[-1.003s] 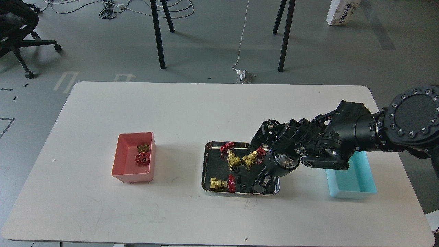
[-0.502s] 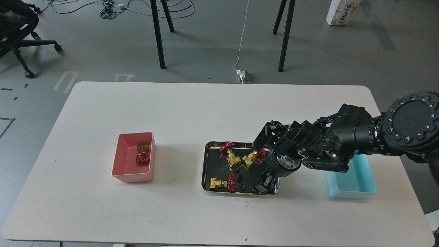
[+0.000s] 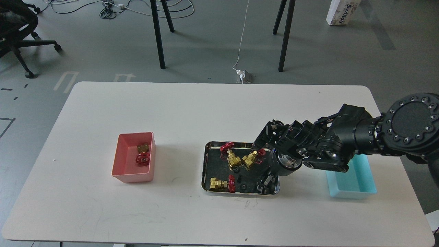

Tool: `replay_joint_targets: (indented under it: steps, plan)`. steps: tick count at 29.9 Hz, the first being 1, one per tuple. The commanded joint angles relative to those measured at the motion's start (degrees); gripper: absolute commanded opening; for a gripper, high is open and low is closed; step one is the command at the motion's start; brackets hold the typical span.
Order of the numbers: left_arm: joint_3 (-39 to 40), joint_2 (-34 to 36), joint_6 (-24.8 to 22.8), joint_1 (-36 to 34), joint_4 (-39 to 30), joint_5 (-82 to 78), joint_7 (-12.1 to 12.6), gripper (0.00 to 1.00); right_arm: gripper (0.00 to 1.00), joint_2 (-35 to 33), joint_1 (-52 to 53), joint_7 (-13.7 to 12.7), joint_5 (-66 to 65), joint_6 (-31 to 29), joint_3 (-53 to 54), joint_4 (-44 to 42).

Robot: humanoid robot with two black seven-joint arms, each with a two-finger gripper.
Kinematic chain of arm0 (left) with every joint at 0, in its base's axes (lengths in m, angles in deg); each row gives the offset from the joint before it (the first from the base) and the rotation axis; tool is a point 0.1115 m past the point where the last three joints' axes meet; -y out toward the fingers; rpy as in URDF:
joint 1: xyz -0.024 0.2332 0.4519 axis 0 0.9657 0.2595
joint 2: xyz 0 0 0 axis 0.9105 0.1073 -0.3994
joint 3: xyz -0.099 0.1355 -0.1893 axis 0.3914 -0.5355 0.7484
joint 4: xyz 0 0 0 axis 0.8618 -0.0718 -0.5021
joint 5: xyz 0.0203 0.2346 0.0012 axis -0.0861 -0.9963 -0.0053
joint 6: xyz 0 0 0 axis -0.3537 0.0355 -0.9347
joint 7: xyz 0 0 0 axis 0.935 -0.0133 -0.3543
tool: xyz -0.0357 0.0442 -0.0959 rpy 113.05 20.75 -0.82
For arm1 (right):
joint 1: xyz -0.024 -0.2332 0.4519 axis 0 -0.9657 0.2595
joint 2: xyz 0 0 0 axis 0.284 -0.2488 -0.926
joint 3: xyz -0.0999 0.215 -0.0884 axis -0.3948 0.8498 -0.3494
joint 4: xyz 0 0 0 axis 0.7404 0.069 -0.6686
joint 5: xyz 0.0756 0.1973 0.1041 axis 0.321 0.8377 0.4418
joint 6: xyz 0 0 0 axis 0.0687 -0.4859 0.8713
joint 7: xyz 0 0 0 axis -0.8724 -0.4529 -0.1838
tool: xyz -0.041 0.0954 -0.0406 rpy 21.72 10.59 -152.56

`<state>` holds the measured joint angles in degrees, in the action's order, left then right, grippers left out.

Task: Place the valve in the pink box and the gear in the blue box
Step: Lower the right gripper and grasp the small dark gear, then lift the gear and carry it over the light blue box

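The pink box (image 3: 132,178) stands on the left of the table with one valve (image 3: 142,154) inside. A steel tray (image 3: 204,164) in the middle holds three more valves (image 3: 232,158), (image 3: 251,159), (image 3: 221,184) and tiny black gears (image 3: 242,187) on a dark lining. My right gripper (image 3: 264,183) points down into the tray's front right corner, just right of the gears. Its dark fingers blend with the lining, so I cannot tell open from shut. The blue box (image 3: 351,194) sits on the right, partly hidden by my right arm. The left gripper is out of view.
The white table (image 3: 192,113) has rounded corners, and its front edge is near the bottom of the view. Black table legs, cables and an office chair (image 3: 17,31) stand on the floor beyond the far edge.
My right arm has shifted slightly right and lowered over the tray's front right corner. The fingertips now look closer together than before. Valves and boxes have not moved.
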<state>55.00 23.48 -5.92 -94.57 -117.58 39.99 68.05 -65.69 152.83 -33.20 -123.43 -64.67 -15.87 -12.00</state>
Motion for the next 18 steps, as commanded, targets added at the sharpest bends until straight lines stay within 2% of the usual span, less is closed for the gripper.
replay_joint_targets:
  steps: [1,8,12,18]
  plan:
    - [0.0,0.0,0.0,0.0,0.0,0.0,-0.1,0.97,0.09,0.0,0.4,0.0,0.1,-0.2,0.1,0.2]
    - [-0.2,-0.2,0.0,0.1,0.0,0.0,0.0,0.97,0.08,-0.1,4.4,-0.1,2.6,-0.4,4.4,1.0]
    - [-0.5,-0.5,0.1,0.2,0.0,0.0,-0.1,0.97,0.08,-8.5,8.1,-0.1,5.7,-0.5,7.3,4.4]
    - [-0.5,-0.7,0.3,0.4,0.0,-0.1,-0.1,0.97,0.08,-27.5,9.4,-0.2,5.4,-0.8,7.4,14.0]
